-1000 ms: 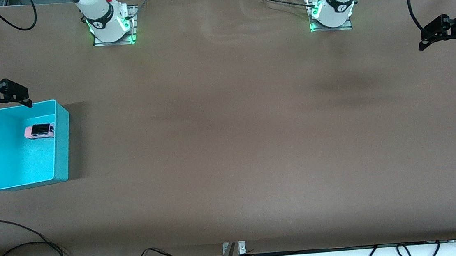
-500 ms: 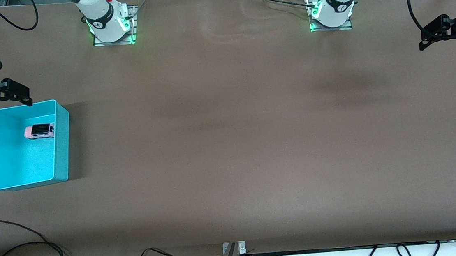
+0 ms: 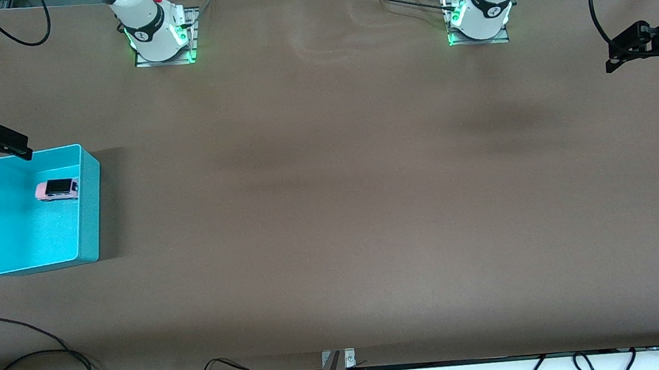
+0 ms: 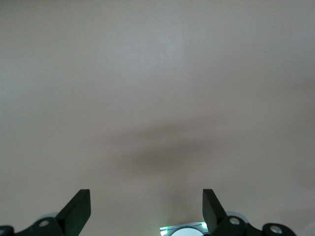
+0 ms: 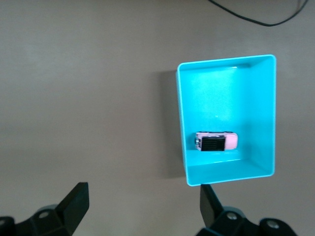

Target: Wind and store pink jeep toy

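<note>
Right end effector [image 3: 4, 143] higher, seemingly half-cropped

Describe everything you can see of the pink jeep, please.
The jeep is a tiny boxy toy car with a pale pink body, a black roof and dark wheels; it looks like plastic. It stands upright on its wheels on the floor of the turquoise bin, close to the bin wall farthest from the front camera, its length running along that wall. Nothing holds or touches it except the bin floor; whether it touches the wall cannot be told.
</note>
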### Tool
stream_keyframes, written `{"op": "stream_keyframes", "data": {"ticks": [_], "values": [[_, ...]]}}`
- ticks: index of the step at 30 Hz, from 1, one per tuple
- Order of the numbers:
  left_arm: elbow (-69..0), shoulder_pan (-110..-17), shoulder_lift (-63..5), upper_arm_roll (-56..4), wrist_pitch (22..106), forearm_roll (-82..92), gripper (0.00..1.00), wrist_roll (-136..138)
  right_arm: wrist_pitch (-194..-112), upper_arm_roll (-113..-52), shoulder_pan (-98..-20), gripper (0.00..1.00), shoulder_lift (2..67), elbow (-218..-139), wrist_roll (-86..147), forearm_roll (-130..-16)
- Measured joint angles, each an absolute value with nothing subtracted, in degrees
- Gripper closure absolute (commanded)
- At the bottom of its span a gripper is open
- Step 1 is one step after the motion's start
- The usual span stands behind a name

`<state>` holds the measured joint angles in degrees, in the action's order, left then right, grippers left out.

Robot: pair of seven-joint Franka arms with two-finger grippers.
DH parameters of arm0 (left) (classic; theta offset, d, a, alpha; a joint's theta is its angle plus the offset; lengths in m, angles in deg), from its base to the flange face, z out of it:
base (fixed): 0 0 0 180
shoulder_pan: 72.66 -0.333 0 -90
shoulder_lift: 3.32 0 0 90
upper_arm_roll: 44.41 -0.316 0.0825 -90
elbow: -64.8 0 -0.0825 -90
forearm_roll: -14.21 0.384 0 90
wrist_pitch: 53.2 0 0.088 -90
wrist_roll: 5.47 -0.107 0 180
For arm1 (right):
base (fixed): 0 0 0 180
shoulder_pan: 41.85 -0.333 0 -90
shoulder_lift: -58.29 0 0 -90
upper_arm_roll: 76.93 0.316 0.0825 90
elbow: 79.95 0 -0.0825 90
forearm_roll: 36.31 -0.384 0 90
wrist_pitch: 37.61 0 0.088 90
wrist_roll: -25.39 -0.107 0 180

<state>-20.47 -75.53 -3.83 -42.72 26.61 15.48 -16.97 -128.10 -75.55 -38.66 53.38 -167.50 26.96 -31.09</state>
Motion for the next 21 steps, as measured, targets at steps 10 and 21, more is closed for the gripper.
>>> {"op": "stream_keyframes", "data": {"ticks": [10, 21], "values": [[-20.5, -75.5, -3.8, -42.7, 26.6, 15.5, 0.00, -17.0, -128.1, -75.1, -39.1, 0.00, 53.4, -167.4, 28.2, -32.8], [-20.5, -75.5, -3.8, -42.7, 26.6, 15.5, 0.00, -17.0, -128.2, -75.1, -39.1, 0.00, 53.4, -167.4, 28.2, -35.9]]}}
